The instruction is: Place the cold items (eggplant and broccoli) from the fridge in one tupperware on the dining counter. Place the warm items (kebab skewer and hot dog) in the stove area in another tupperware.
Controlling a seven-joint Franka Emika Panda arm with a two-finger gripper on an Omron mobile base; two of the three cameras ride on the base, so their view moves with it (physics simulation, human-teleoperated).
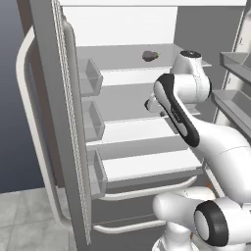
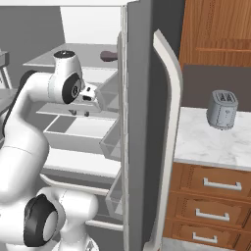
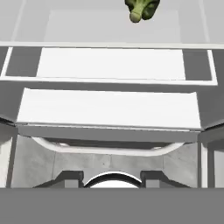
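Green broccoli (image 3: 141, 9) lay at the top edge of the hand view, well ahead of the claw (image 3: 112, 175) and slightly to its right, on a fridge shelf (image 3: 111, 63) beyond the 2 nearer shelves. The claw was not touching it and held nothing. Only the 2 dark fingertips (image 3: 70, 176) showed at the bottom of that view, set apart with a gap between them; whether the opening counted as wide or narrow could not be told.

Left base view showed a dark purple eggplant (image 1: 151, 55) on the upper shelf, above and behind the wrist. Right base view showed the same eggplant (image 2: 109, 56) as a dark shape on the top shelf, up and to the right of the claw (image 2: 79, 112), well apart from it. The hand view did not include the eggplant; the base views did not show the broccoli, which lay behind the arm (image 1: 179, 110).

Right base view also showed a grey toaster (image 2: 221, 110) on a marble counter (image 2: 206, 144) far to the right of the claw, with 3 wooden drawers (image 2: 215, 185) below it. The open fridge door (image 2: 139, 122) stood between the claw and that counter. Left base view showed the other door (image 1: 59, 122) with 3 clear bins (image 1: 90, 77), left of the claw.
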